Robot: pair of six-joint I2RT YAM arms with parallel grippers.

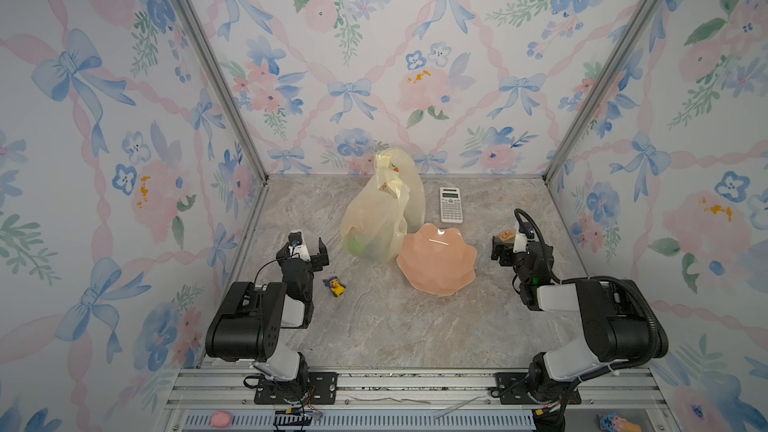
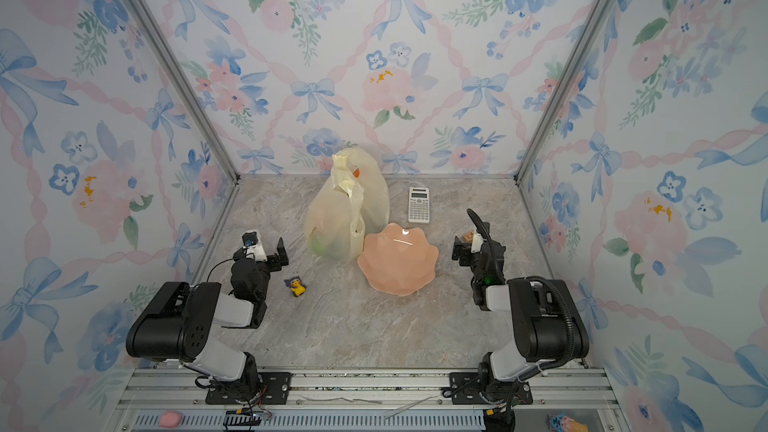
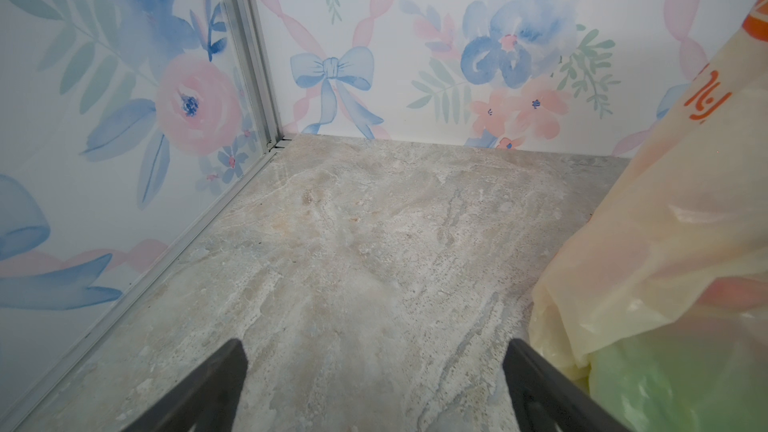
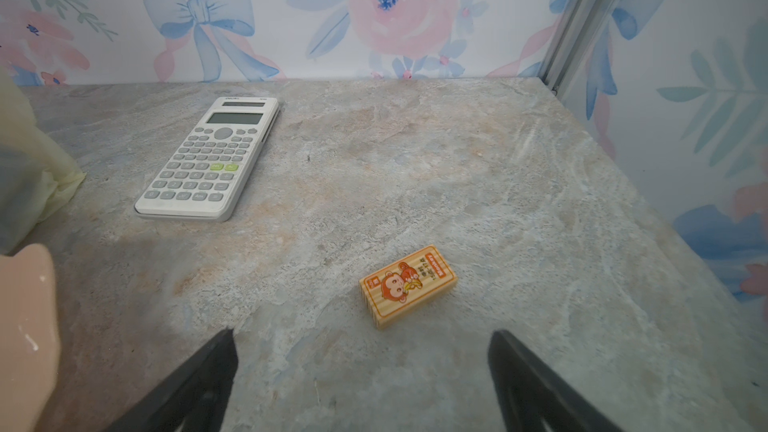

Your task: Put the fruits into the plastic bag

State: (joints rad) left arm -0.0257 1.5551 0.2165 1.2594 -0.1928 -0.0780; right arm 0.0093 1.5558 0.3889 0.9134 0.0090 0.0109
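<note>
The left pincer point(image 3: 374, 367) has its two black fingers wide apart, and there is nothing between them but bare floor. It hangs low, just beside the big crinkly see-through pale-yellow plastic bag point(image 1: 374, 218). The right pincer point(image 4: 363, 347) is spread wide too and holds nothing. Just in front of it lies a small orange box with a cartoon monkey on it point(image 4: 408, 284) (not a fruit, so it can stay there).

Farther out, the plastic bag stands puffed up near the back wall, in the middle of the grey marble-look table point(image 1: 374, 326). Its bottom sits right against the rim of the pink scalloped plate point(image 1: 436, 259). The plate has nothing on it. Through the thin bag you can see soft blobs of colour low down, a bright green one point(image 3: 665, 388) and a reddish one point(image 3: 731, 292). These look like the small toy fruits, but I cannot count them.

No fruit shows anywhere on the table. A little yellow and blue duck toy point(image 1: 336, 285) sits near the left arm, and a white calculator point(image 1: 451, 204) lies near the back.

So I think the job is done, or very nearly. If anything is left, it is only to check that no fruit is hiding behind the bag.
</note>
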